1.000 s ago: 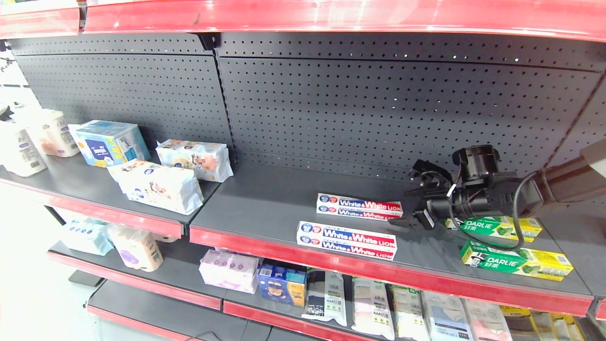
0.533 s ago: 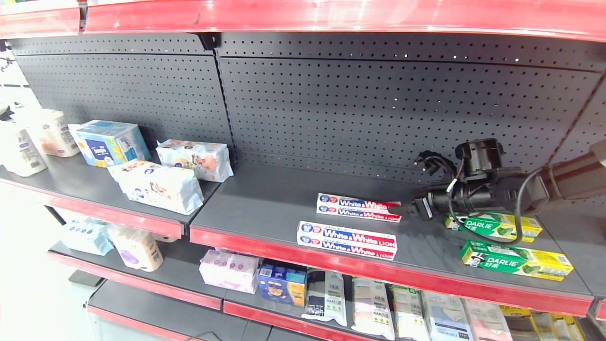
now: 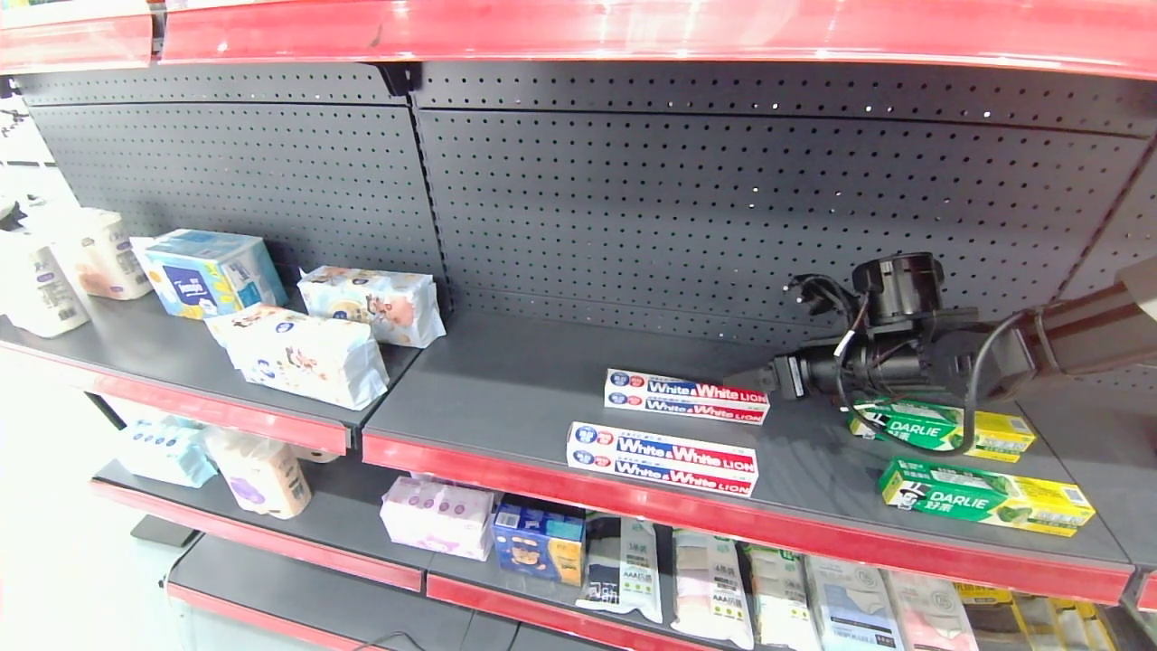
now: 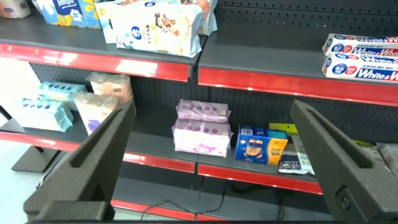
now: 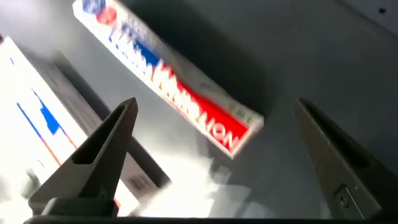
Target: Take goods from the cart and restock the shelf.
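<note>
Plainly, the right pincer (image 5: 214, 106) is seen spread and empty beside a toothpaste box (image 5: 180, 93); the left pincer (image 4: 212, 104) is likewise spread. A green box (image 3: 908, 428) is partly hidden by the right arm (image 3: 1076, 339).

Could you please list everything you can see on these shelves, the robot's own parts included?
white toothpaste boxes: two, white-red-blue, flat, mid-shelf, one behind the other.
green toothpaste boxes: two, green-yellow, flat, right end.
white tissue packs: two, left section.
blue tissue pack: one, behind them, further left.
purple packs: two, stacked, lower shelf.
blue box: one, right of the purple packs.
flat packets: several, mixed colours, lower shelf, right of the box.
shelf: dark grey, red front edges.
right claw: open, near the rear white box's right end.
left claw: open, facing the lower shelves.
</note>
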